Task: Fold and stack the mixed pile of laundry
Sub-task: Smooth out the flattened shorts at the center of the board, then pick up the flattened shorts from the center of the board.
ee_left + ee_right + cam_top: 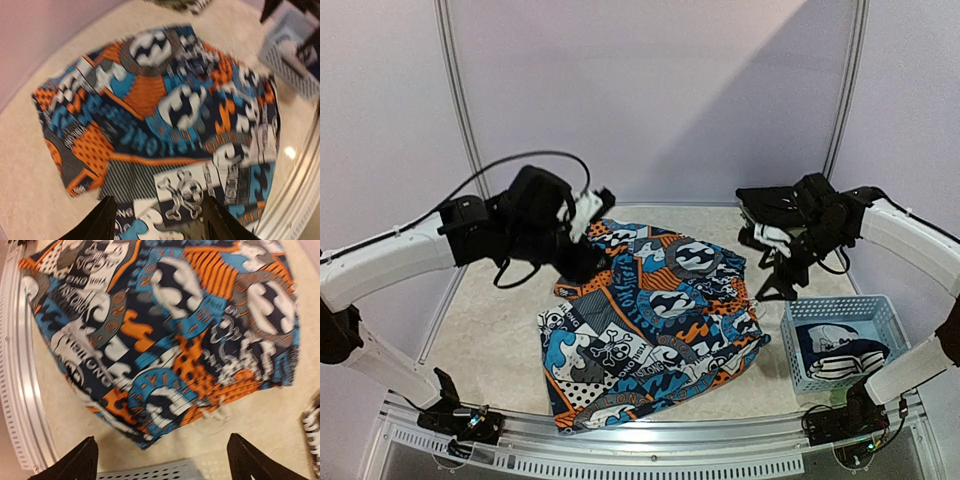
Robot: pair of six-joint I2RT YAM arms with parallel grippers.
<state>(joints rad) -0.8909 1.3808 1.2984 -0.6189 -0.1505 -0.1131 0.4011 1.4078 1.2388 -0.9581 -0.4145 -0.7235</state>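
Blurred in both wrist views, the cartoon-print garment (655, 330) is seen below the left end effector (162, 220) and right end effector (160, 460), both splayed and empty.

1. The cartoon-print garment (655, 320): orange, blue, white and navy, with skulls, lettering, stripes and dots.
2. The basket (800, 375): pale blue lattice.
3. The cloth in the basket (840, 350): dark navy with white print.
4. The tabletop (490, 330): mottled beige.

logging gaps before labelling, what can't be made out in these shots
Top view: the left arm hides a far corner of the cartoon-print garment.
Top view: the navy-and-white cloth in the basket is too small to identify.
Right wrist view: the striped black-and-white piece is cut off by the right edge.
Left wrist view: blur smears the garment's lettering.
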